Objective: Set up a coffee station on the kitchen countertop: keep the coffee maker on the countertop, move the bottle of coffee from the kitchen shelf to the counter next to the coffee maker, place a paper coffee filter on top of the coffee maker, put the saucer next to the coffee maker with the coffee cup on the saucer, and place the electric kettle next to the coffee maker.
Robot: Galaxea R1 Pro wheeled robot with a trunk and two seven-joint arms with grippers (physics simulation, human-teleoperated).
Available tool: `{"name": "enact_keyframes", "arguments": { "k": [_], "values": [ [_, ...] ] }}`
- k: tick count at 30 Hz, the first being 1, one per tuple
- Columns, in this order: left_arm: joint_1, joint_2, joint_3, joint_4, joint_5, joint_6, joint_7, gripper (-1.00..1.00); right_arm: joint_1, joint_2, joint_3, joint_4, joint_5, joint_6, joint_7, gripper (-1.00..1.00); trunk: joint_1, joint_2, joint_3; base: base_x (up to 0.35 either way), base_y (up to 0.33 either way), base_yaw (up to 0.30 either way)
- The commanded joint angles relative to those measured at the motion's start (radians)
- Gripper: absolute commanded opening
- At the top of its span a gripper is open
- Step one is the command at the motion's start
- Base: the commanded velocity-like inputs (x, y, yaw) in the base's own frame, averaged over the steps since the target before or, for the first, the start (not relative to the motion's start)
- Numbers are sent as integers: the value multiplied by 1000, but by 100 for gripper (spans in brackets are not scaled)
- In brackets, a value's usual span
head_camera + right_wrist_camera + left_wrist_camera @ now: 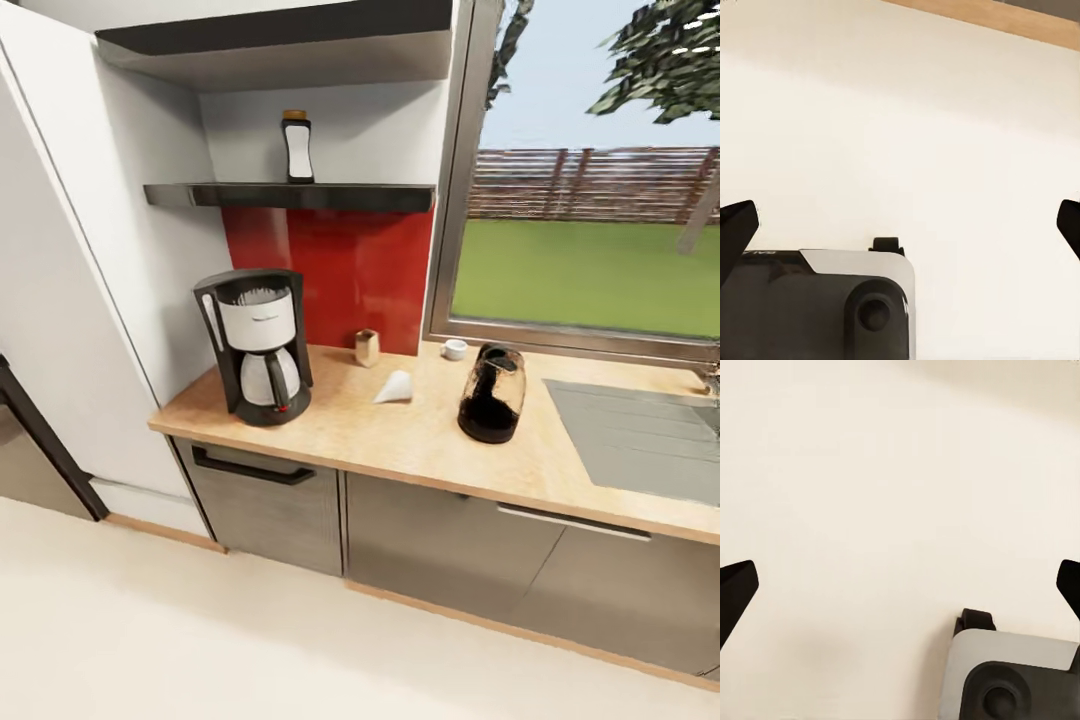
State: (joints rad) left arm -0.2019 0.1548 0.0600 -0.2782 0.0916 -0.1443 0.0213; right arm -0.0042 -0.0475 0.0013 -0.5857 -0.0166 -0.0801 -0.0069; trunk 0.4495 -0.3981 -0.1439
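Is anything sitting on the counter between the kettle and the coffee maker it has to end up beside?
Yes. The paper filter lies on the countertop between the kettle and the coffee maker, nearer the kettle. The small tan box sits further back, out of the direct path.

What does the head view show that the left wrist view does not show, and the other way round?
Head view: the countertop with the coffee maker, paper filter, kettle and cup, and the coffee bottle on the shelf.

Left wrist view: the left gripper, jaws wide apart, and part of the robot's base.

Both: the pale floor.
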Motion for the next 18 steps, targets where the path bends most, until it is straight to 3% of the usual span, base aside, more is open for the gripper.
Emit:
{"name": "enact_keyframes", "arguments": {
  "k": [1,6,18],
  "values": [
    [-1,0,-2,1,10,-3,0,100,0,0,0,0,-2,-2,-1,100,1,-2,-2,0,295,-142],
    [-1,0,-2,1,10,-3,0,100,0,0,0,0,-2,-3,-1,100,1,-2,-2,0,207,-42],
    [0,-1,-4,2,3,0,0,100,0,-2,-2,-4,-3,-6,0,100,1,-2,-2,0,16,-2]
  ]
}}
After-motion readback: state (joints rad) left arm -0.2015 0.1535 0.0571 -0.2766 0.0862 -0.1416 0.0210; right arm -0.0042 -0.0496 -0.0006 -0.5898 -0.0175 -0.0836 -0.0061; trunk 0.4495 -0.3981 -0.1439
